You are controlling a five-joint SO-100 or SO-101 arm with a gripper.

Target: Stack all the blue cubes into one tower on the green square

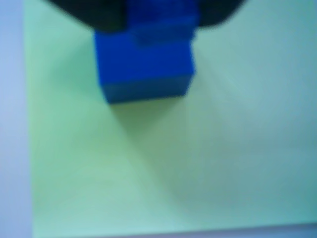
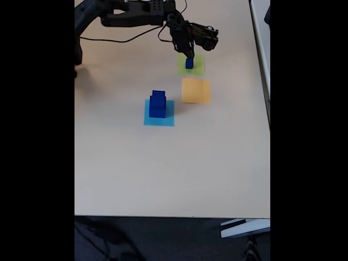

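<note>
Reading the fixed view from left to right, we first meet the dark arm [image 2: 130,13] reaching in from the upper left across the pale table [image 2: 163,168]. Next comes the light blue square [image 2: 159,120], on which a stepped tower [image 2: 157,104] of blue cubes stands, wider below and narrower on top; we cannot count its cubes with certainty. Further right lies the orange square [image 2: 196,91], bare, and just beyond it, further up the table, the green square [image 2: 191,65], where a small cube [image 2: 189,63] is held in the gripper [image 2: 190,56] above a larger one on the paper. In the wrist view the green square [image 1: 148,163] spreads across almost the whole frame, with the small cube [image 1: 143,72] near the top edge and dark blurred gripper parts above it. The jaws still grip the small cube, and we cannot tell whether it rests fully on the larger one. We judge that the step in hand is setting this small cube down on the larger one on the green square, with most of the stacking not yet done. The next move, as we see it, calls for a clean release, a straight lift clear, then a reach back to the tower on the light blue square.
</note>
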